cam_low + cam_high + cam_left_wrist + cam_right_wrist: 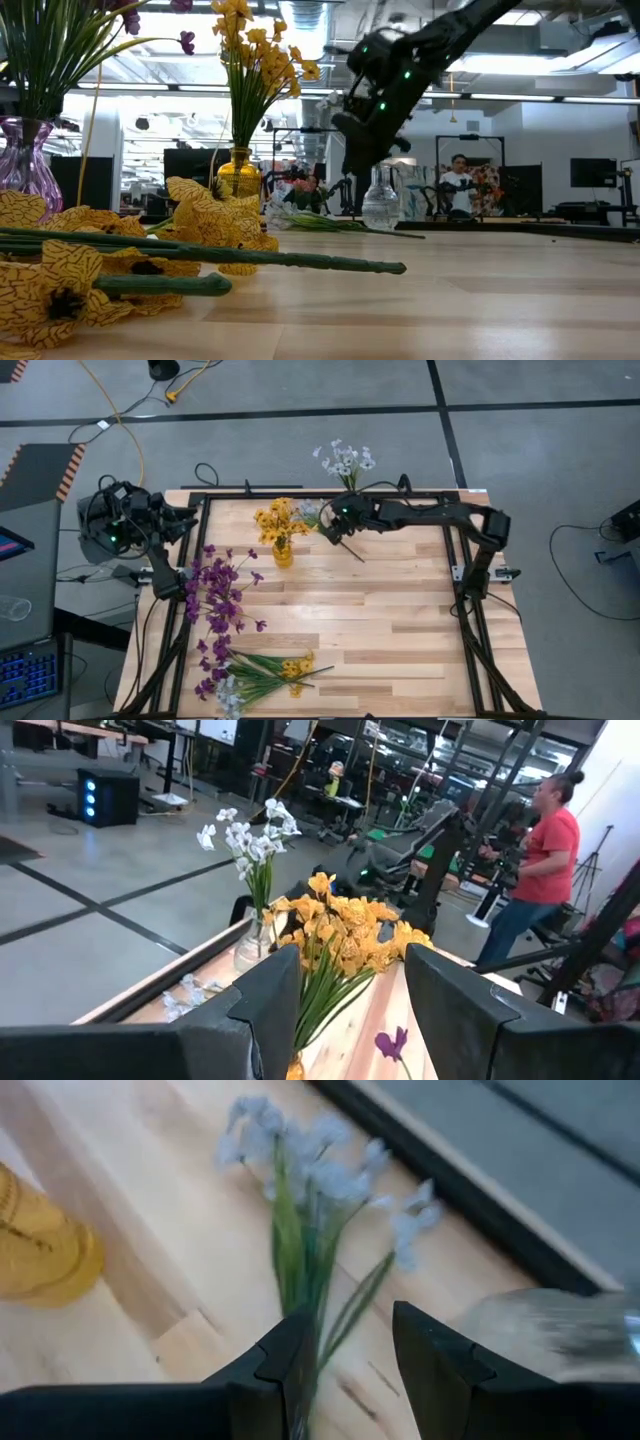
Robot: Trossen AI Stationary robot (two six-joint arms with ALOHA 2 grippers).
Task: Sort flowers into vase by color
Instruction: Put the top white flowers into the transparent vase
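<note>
On the far left, the left gripper [185, 520] waits at the table's [400, 640] left edge, raised and pointed across the vases. Its jaws stand apart with nothing between them; the yellow blooms seen past them are farther off.

Just beside it, the purple flowers [215, 595] stand in a purple vase [25, 160], already gathered by color. Along the near edge lies the unsorted pile [260, 675]: purple, white and yellow sprays flat on the wood, stems overlapping, apparently waiting to be picked out one at a time.

Toward the middle, the yellow flowers [275, 520] fill a yellow vase [283, 553]. At the far edge, white flowers [345, 460] rise from a clear vase [381, 205], so each color has its own container.

The right gripper [328, 530] reaches in from the right, low between the yellow vase and the clear one. In the right wrist view, a loose white spray [310, 1190] lies on the table, its green stems running into the gap between the jaws. The jaws are partly open around those stems; whether they pinch or merely straddle them, I cannot tell. The spray probably goes into the clear vase nearby.
</note>
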